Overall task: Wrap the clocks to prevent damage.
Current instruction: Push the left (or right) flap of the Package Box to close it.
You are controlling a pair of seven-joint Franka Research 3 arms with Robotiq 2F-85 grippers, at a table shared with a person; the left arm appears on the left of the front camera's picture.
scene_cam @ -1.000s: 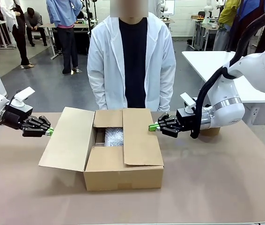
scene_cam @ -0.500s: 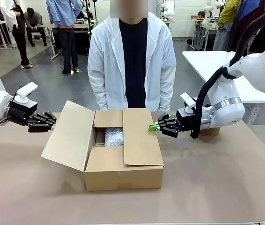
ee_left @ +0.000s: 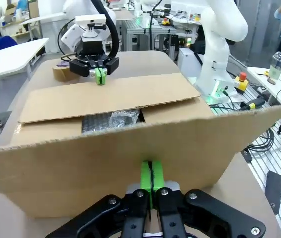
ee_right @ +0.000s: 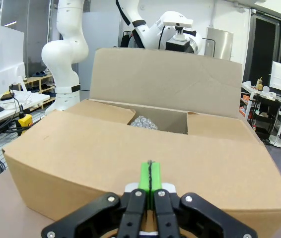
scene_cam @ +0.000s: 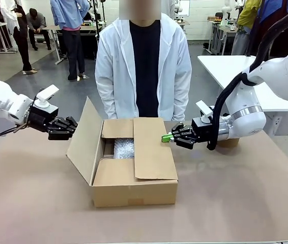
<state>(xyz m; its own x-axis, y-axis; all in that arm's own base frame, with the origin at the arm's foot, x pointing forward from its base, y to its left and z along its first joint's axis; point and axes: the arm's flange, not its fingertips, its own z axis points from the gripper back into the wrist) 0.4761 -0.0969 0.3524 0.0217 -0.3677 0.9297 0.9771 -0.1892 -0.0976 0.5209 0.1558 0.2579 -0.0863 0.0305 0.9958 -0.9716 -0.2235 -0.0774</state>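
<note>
Pushing with its tips clenched on nothing, the left hand (scene_cam: 72,128) at the carton's (scene_cam: 134,190) 9 o'clock has swung the left flap (scene_cam: 85,142) from splayed out to nearly upright. The right hand (scene_cam: 167,137), also clenched and empty, stays at 2 o'clock against the folded right flap (scene_cam: 151,150). The clocks (scene_cam: 124,147) lie bubble-wrapped inside the carton, so wrapping looks done and closing is underway.

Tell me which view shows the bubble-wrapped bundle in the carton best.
The front view: it looks down into the carton through the flap gap, showing the bundle from above. The left wrist view catches a shadowed strip over the raised flap; the right wrist view just a crinkled corner.
</note>
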